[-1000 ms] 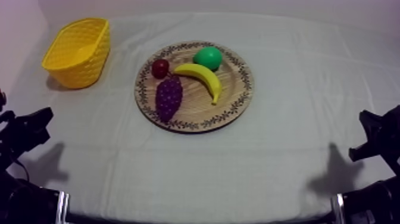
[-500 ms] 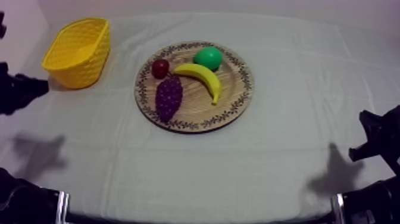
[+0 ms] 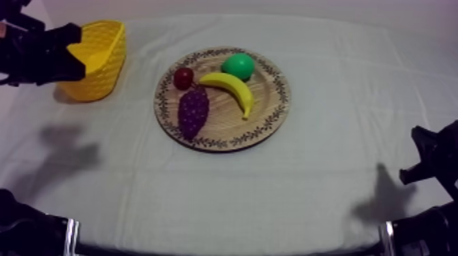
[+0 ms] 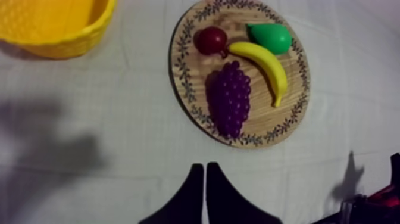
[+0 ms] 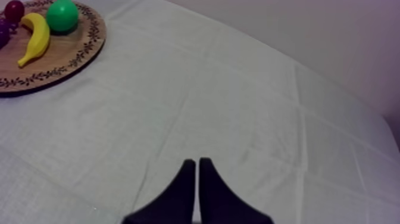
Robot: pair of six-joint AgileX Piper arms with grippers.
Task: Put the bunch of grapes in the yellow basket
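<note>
While grapes (image 4: 229,104) lie on board (image 4: 260,119), closed left claw (image 4: 205,168) apart, probably above

Shows matt wood grain across the board (image 3: 266,112), with a dark printed pattern round its rim. Looks like openwork yellow plastic in the basket (image 3: 105,61) — lattice-textured walls. Knobbly, dull purple skin on the bunch of grapes (image 3: 193,112); smooth, faintly glossy plastic on the other 3 — banana (image 3: 235,88), pear (image 3: 238,66), small red fruit (image 3: 182,77). Creased matt cloth (image 3: 286,184) beneath.

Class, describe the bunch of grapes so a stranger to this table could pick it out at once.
Find the round wooden board with a patterned rim mid-table. On its half toward the yellow basket lies a bunch of grapes, beside a small red fruit. It alone is dark purple and knobbly.
</note>
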